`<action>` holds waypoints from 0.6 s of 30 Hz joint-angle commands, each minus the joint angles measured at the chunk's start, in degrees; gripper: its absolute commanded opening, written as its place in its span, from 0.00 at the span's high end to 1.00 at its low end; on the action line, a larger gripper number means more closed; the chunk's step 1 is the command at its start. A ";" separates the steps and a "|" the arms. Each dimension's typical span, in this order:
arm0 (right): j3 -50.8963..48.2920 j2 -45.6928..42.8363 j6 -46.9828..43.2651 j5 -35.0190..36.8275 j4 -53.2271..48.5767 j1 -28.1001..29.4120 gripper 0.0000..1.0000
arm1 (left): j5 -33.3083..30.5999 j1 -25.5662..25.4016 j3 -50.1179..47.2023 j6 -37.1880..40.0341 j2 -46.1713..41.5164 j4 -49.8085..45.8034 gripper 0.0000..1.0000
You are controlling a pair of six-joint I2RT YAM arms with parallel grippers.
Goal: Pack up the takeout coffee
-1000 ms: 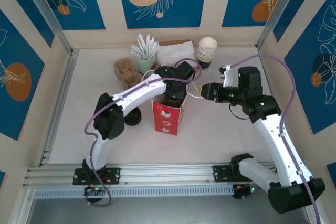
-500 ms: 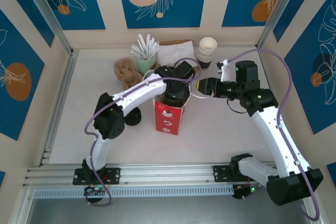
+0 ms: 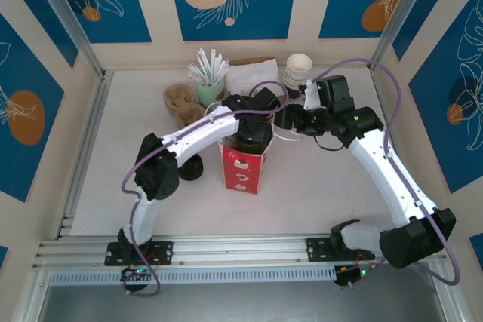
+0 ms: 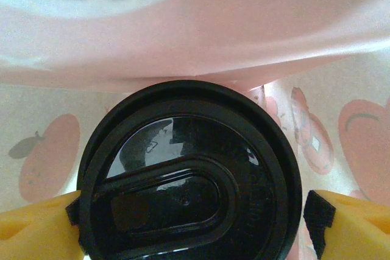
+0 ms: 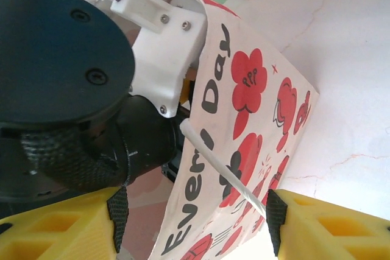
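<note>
The takeout coffee (image 4: 189,175) shows its round black lid from above, sitting inside the red bag (image 3: 240,171), whose pale pink inner walls (image 4: 244,22) rise around it. My left gripper (image 3: 253,135) reaches down into the bag's mouth. In the left wrist view it (image 4: 195,223) is open, one finger on each side of the lid, with a narrow gap at the right pad (image 4: 320,223). My right gripper (image 3: 285,120) is at the bag's right rim. It (image 5: 192,223) is open, with the printed bag wall (image 5: 256,108) and a white handle (image 5: 219,165) between its fingers.
At the back stand a stack of white paper cups (image 3: 297,73), a green cup of stirrers (image 3: 208,81), napkins (image 3: 251,77) and a brown carrier (image 3: 181,105). A loose black lid (image 3: 191,169) lies left of the bag. Frame posts and walls close in the table.
My right arm has shifted slightly left, its gripper still at the bag's right rim. The left arm has stayed in the bag.
</note>
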 commanded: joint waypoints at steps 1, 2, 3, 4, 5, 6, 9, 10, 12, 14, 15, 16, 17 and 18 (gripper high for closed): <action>0.26 0.25 1.04 1.96 -1.09 0.68 0.37 | 2.54 0.08 1.18 -1.38 -1.69 -1.94 0.11; 0.37 0.52 0.72 2.03 -1.12 0.75 0.37 | 2.52 0.08 1.25 -1.39 -1.66 -1.93 0.11; 0.45 0.85 0.50 2.13 -1.21 0.77 0.37 | 2.54 0.04 1.27 -1.53 -1.74 -1.97 0.11; 0.66 1.25 0.20 2.45 -1.65 0.77 0.38 | 2.54 0.12 1.27 -1.49 -1.79 -1.89 0.11; 0.89 1.64 0.06 3.03 -2.32 0.85 0.38 | 2.57 0.08 1.35 -1.53 -1.79 -2.06 0.11; 1.05 1.91 -0.10 3.28 -2.86 0.79 0.38 | 2.49 0.07 1.44 -1.57 -1.87 -2.19 0.11; 1.03 2.43 -0.75 3.31 -3.61 0.79 0.39 | 2.46 0.08 1.40 -1.72 -2.19 -2.19 0.11; 1.28 2.51 -0.97 3.85 -4.16 0.82 0.39 | 2.46 0.08 1.44 -1.74 -2.30 -2.19 0.11; 1.49 2.60 -1.92 4.54 -4.86 0.77 0.40 | 2.59 0.08 1.52 -1.85 -2.73 -2.20 0.11; 2.17 2.98 -2.24 5.60 -6.59 0.51 0.40 | 2.86 0.12 1.49 -1.93 -3.17 -2.54 0.11; 2.34 3.12 -2.33 5.80 -7.31 0.36 0.41 | 2.90 0.08 1.45 -1.99 -3.36 -2.79 0.11; 2.79 3.38 -2.13 6.33 -8.49 0.21 0.43 | 2.81 0.08 1.35 -2.11 -3.62 -3.02 0.11; 3.65 3.59 -2.07 7.20 -9.91 0.03 0.45 | 2.45 -0.01 1.27 -2.23 -4.01 -3.25 0.11; 4.28 3.72 -2.22 7.78 -10.77 -0.06 0.47 | 2.22 -0.01 1.04 -2.18 -4.36 -3.25 0.11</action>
